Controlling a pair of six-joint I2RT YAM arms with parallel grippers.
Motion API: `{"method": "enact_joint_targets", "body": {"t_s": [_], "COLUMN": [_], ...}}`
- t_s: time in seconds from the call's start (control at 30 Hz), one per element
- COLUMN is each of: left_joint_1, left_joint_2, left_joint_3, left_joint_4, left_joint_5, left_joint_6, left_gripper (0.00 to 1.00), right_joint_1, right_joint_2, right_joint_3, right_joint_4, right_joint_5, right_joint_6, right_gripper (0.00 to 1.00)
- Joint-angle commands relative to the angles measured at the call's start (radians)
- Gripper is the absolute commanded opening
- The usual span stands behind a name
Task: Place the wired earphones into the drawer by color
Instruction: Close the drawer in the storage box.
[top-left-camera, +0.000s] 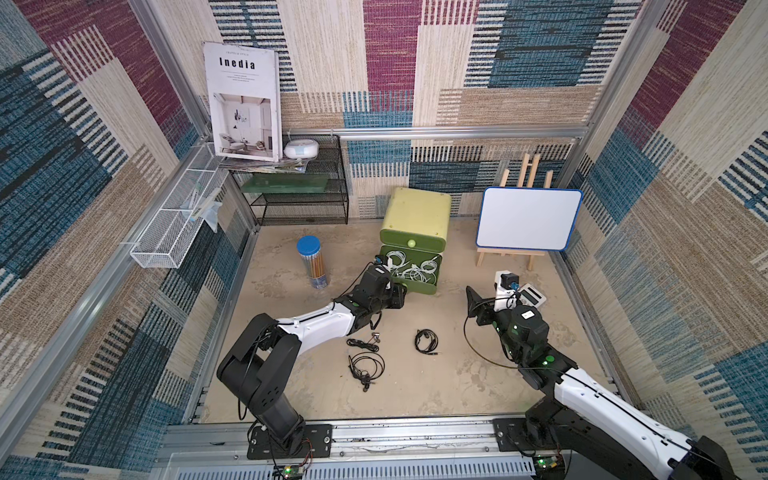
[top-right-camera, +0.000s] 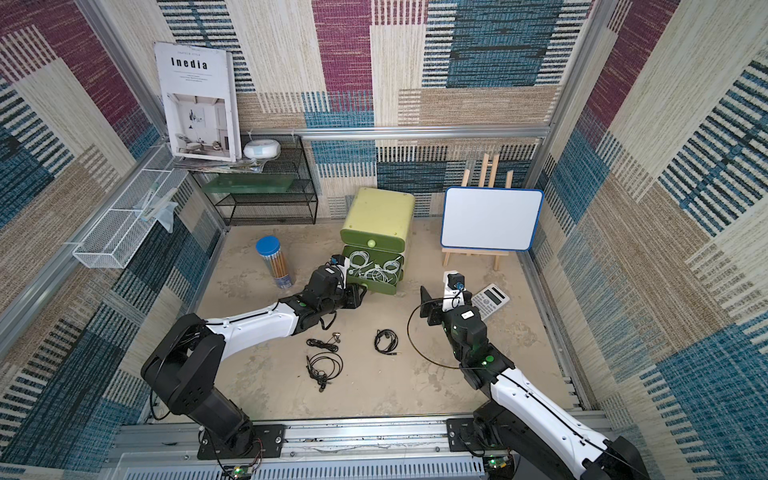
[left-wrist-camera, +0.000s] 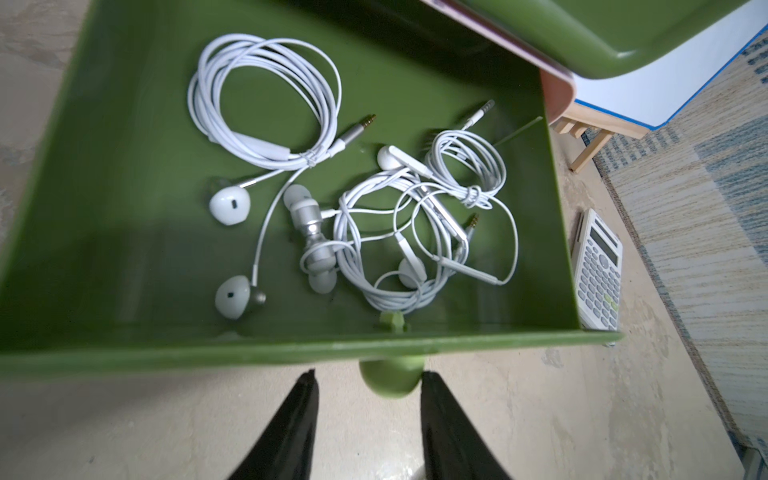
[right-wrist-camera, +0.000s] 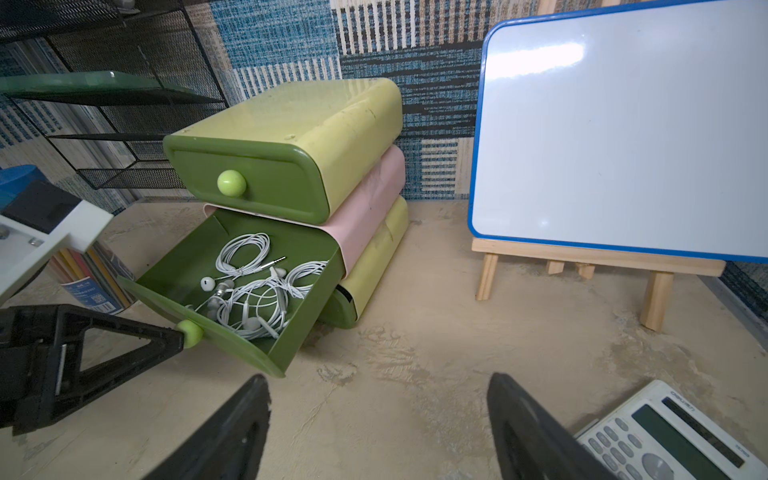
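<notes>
In both top views three black earphones (top-left-camera: 426, 341) lie loose on the bench (top-left-camera: 415, 399), about its middle toward the front edge. They are well apart from the pulled-out drawer (top-left-camera: 422, 287) toward the back edge, which holds the white earphones (top-left-camera: 411, 271). From the left wrist, the left hand (left-wrist-camera: 369, 376) stands part spread astride the drawer's knob (left-wrist-camera: 392, 382), one finger seemingly touching it, a gap at its fellow. From the right wrist, the right hand (right-wrist-camera: 376, 380) is spread wide and empty, just beside the calculator (right-wrist-camera: 673, 436). I'd reckon those black sets weigh next to nothing and flop; pinch across the bundled coil, not a bud or plug, or the cable will trail and snag
</notes>
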Motion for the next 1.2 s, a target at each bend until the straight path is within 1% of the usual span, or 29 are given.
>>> {"method": "enact_joint_targets", "body": {"t_s": [0.0,0.2,0.57,0.93,1.17], "left_joint_1": [0.0,0.0,0.001,0.002,0.002], "left_joint_2": [0.016,0.026,0.052,0.128,0.179], "left_joint_3": [0.015,0.022,0.067,0.152,0.19], "left_joint_4": [0.039,0.064,0.078,0.092,0.149], "left_joint_5": [0.012,0.004,-0.027,-0.075,-0.101], "left_joint_6": [0.016,0.018,0.032,0.053,0.073], "left_gripper": [0.42,0.4,0.39,0.38,0.39], "right_joint_1": [-0.001,-0.001,-0.002,-0.003,-0.002], "right_joint_2": [0.0,0.0,-0.016,-0.038,-0.047], "right_joint_3": [-0.002,-0.005,-0.011,-0.02,-0.025], "right_joint_4": [0.043,0.048,0.052,0.058,0.062], "right_joint_5": [0.014,0.007,0.006,0.008,0.013], "right_joint_6": [0.004,0.003,0.003,0.001,-0.001], "right_gripper": [0.85,0.85,0.85,0.85,0.84]}}
